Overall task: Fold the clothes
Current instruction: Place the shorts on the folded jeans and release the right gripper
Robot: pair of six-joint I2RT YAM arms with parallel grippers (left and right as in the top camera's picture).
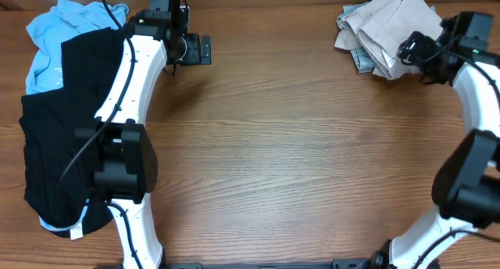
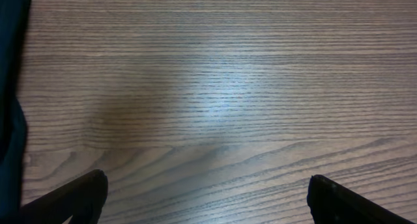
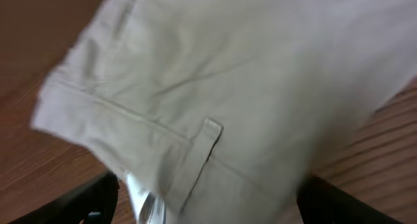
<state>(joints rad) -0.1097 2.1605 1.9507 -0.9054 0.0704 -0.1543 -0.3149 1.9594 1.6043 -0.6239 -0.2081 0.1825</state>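
I count four clothes on my table (image 1: 297, 159). One beige shorts (image 1: 391, 23) sits bunched up far right over a blue denim one, with a seam and belt loop showing. One black garment (image 1: 55, 128) lies over one light-blue shirt (image 1: 58, 30), far left. My left gripper (image 1: 203, 50) is wide over bare wood. My right gripper (image 3: 208, 198) is wide too, close up at the shorts.

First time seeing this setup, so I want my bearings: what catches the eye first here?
A crumpled black fabric garment sprawls along the left edge of the wooden table, partly covering a light-blue shirt at the far-left corner. A bunched pair of beige khaki cotton shorts sits at the far-right corner, by the right gripper.
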